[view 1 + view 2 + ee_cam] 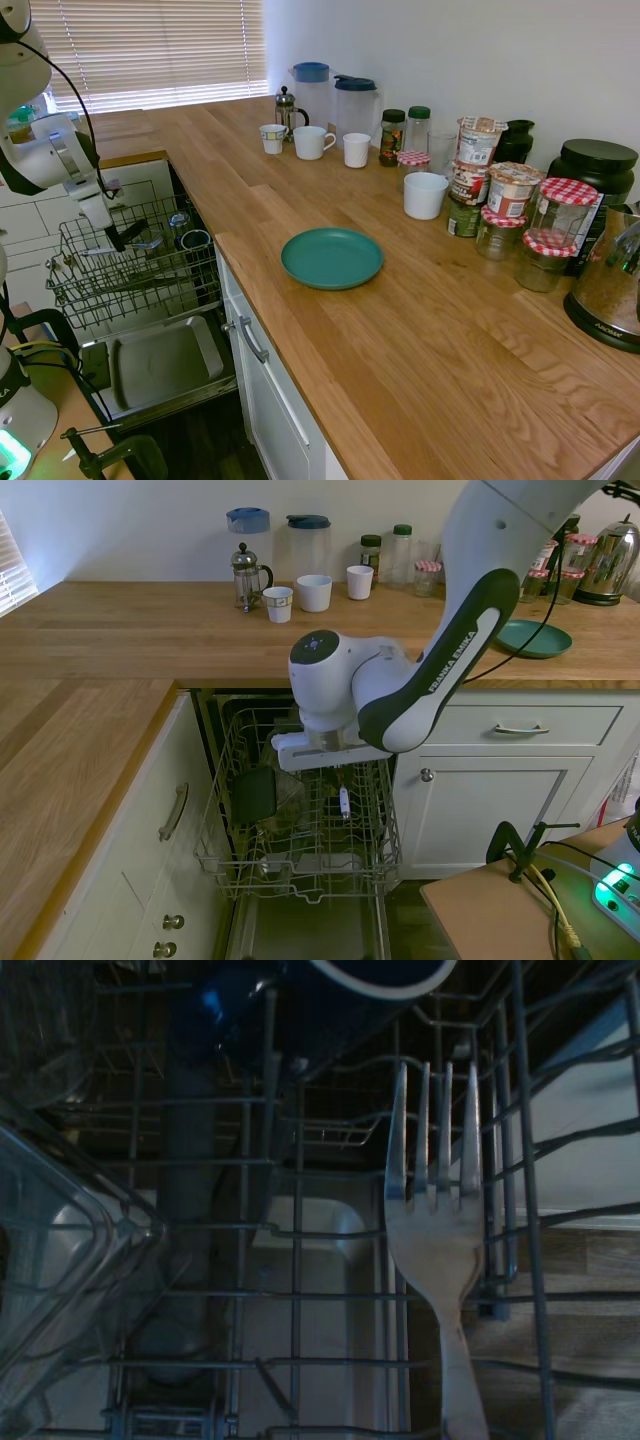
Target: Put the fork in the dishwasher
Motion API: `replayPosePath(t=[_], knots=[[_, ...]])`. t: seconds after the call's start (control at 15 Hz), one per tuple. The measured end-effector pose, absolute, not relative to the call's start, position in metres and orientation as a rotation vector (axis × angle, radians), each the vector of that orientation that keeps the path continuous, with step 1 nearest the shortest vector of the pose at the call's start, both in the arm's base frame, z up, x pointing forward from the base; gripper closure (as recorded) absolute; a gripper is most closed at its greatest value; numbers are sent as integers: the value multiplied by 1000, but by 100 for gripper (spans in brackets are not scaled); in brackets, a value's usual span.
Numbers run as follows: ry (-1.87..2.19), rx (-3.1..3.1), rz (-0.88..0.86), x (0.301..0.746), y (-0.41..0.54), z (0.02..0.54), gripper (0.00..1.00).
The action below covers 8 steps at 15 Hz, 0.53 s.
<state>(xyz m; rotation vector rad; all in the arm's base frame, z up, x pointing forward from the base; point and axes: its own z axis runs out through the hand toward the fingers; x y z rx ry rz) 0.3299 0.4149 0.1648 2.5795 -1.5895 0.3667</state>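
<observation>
The dishwasher [160, 365] stands open under the wooden worktop, its grey wire rack [300, 865] pulled out over the metal door panel. My gripper [341, 780] hangs low over the rack's middle, shut on the fork [344, 802], which points down into the wires. In the wrist view the silver fork [436, 1210] shows tines-first just above the rack's grid [300, 1290]. From the other side my gripper [117, 236] is seen among the upper wires of the rack [130, 275]; the fork is hard to make out there.
A dark cup [254, 795] and clear containers sit in the rack's left part; a blue mug [350, 995] lies just beyond the fork. White drawers [520, 728] flank the opening. On the worktop stand a teal plate [332, 257], cups, jars and a kettle.
</observation>
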Motion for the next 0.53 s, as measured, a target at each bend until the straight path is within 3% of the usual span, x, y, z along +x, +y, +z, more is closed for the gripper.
replayPosePath(t=[0.47, 0.53], knots=[[-1612, 2554, 339, 340, 417, 103, 100], [-1612, 2552, 334, 341, 416, 96, 0]])
